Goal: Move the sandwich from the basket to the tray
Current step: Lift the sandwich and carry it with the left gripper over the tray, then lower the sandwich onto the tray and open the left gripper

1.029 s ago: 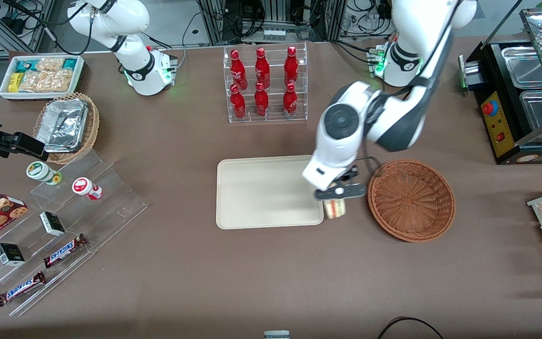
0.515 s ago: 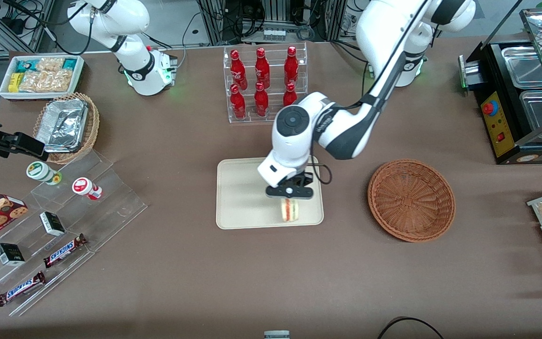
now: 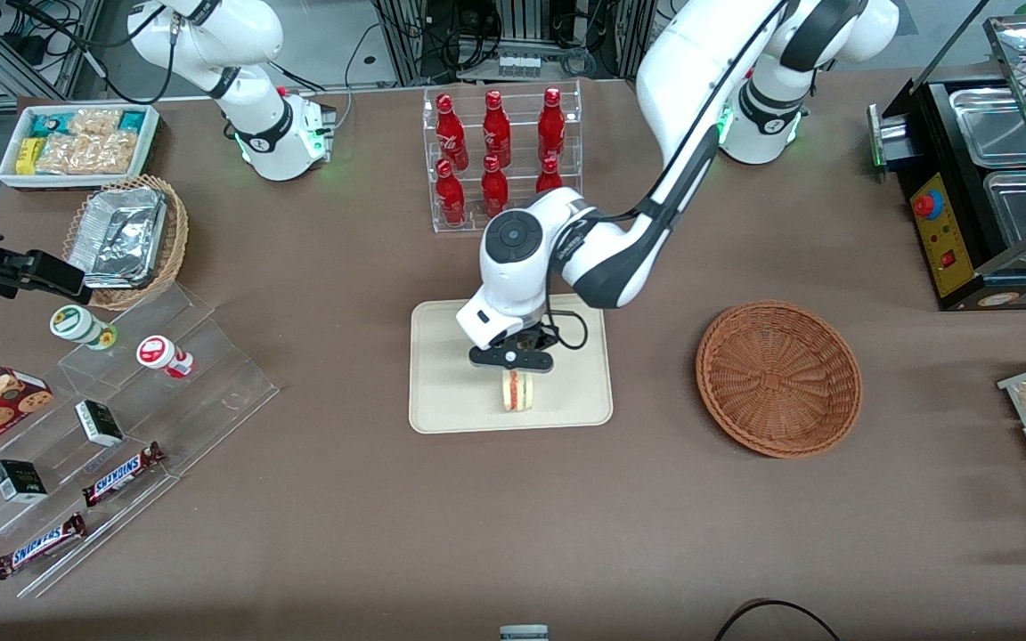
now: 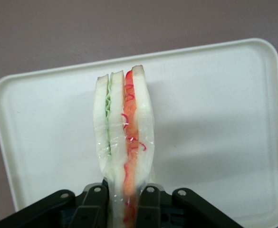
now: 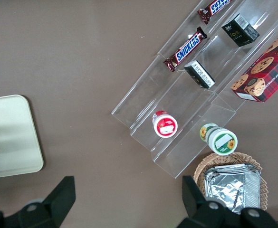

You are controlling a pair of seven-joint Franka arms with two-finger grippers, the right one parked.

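Sandwich [image 4: 124,152] in claw [image 4: 124,202] above tray [image 4: 215,118]

Your gripper [image 3: 511,359] hangs over the tray [image 3: 442,392], its fingers [image 4: 95,202] clamped on the sandwich [image 3: 517,391]. The tray surface all around the sandwich lies bare. The bottle rack [image 3: 502,158] stands farther from the front camera than the tray. The basket [image 3: 778,377] sits toward the working arm's end, with bare tabletop [image 3: 655,374] between it and the tray.
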